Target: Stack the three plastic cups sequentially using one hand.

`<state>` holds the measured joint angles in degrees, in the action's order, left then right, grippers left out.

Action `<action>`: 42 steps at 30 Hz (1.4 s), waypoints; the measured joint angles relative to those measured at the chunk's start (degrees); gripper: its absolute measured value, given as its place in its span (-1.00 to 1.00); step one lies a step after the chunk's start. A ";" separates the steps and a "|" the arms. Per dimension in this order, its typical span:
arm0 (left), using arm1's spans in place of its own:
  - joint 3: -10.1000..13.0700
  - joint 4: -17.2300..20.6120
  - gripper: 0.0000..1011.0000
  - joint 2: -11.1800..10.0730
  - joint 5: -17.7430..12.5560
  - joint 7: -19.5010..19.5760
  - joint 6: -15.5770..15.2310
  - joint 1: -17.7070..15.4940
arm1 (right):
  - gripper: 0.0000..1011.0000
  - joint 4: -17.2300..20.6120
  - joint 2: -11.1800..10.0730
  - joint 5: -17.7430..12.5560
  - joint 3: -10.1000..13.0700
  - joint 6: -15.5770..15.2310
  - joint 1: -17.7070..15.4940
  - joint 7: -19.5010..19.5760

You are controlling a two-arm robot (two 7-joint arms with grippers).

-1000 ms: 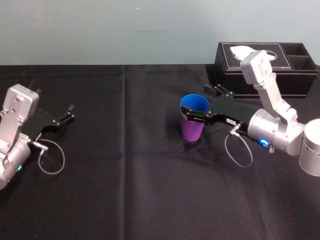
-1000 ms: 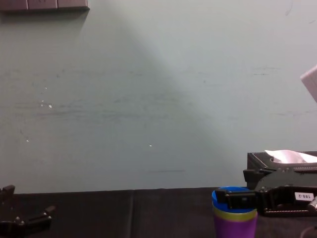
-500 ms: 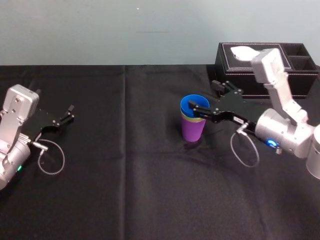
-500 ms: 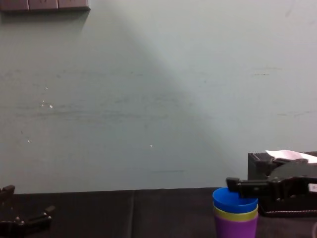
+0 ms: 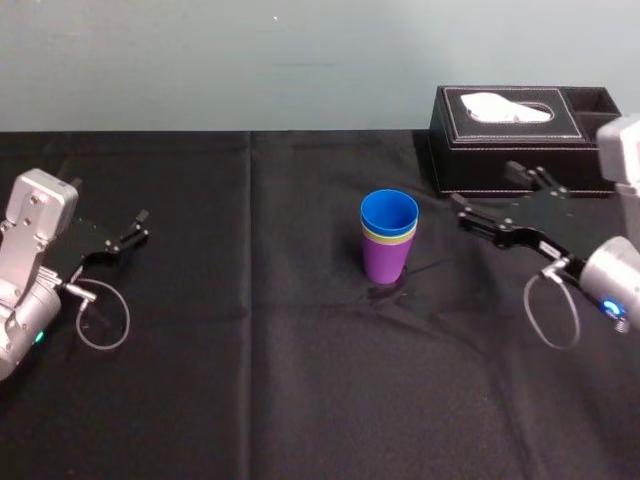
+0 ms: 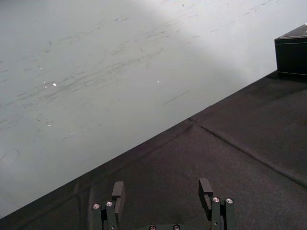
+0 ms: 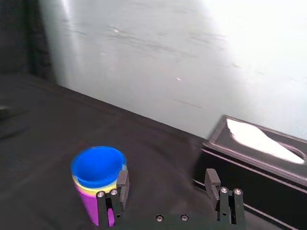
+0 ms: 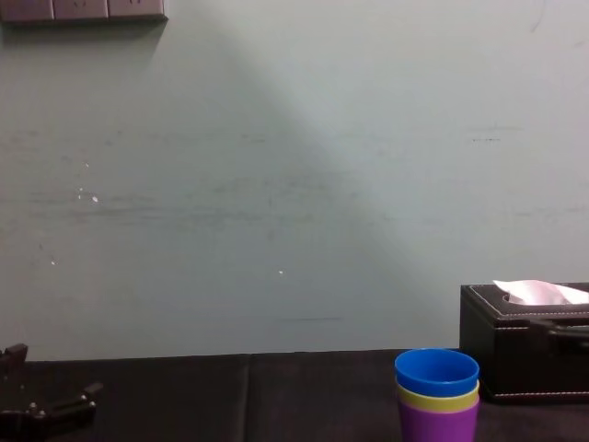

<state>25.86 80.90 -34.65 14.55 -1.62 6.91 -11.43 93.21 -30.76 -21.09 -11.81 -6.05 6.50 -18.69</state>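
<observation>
Just right of the middle of the head view, three smooth tapered plastic cups stand nested upright on the black-cloth bench [image 5: 300,380]. The purple cup [image 5: 384,264] is at the bottom on the cloth, the yellow-green cup [image 5: 388,238] sits inside it with just its rim band visible, and the blue cup [image 5: 389,212] is seated on top, mouth up. The chest view has the same stack at its lower right, banded blue over yellow-green over purple. The right claw [image 5: 484,184] hovers at the right of the head frame, apart from the stack, its black fingers spread wide, holding nothing, tips pointed toward the cups. Behind it, in the upper right, stands the black leather-look tissue box [image 5: 470,150] with a white tissue [image 5: 497,105] poking from its slot. The left claw [image 5: 140,226] sits at the left side of the frame, well apart from the cups, its fingers likewise spread and empty
</observation>
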 joint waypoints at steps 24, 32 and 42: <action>0.00 0.00 1.00 0.00 0.00 0.00 0.00 0.00 | 0.98 -6.52 1.63 4.73 2.52 -0.22 -1.71 3.47; 0.00 0.00 1.00 0.00 0.00 0.00 0.00 0.00 | 0.98 -6.30 1.56 4.67 2.48 -0.26 -1.71 3.44; 0.00 0.00 1.00 0.00 0.00 0.00 0.00 0.00 | 0.98 -6.16 1.51 4.58 2.43 -0.28 -1.71 3.42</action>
<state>25.86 80.90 -34.65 14.55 -1.62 6.91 -11.43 87.04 -29.25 -16.51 -9.39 -6.33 4.78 -15.27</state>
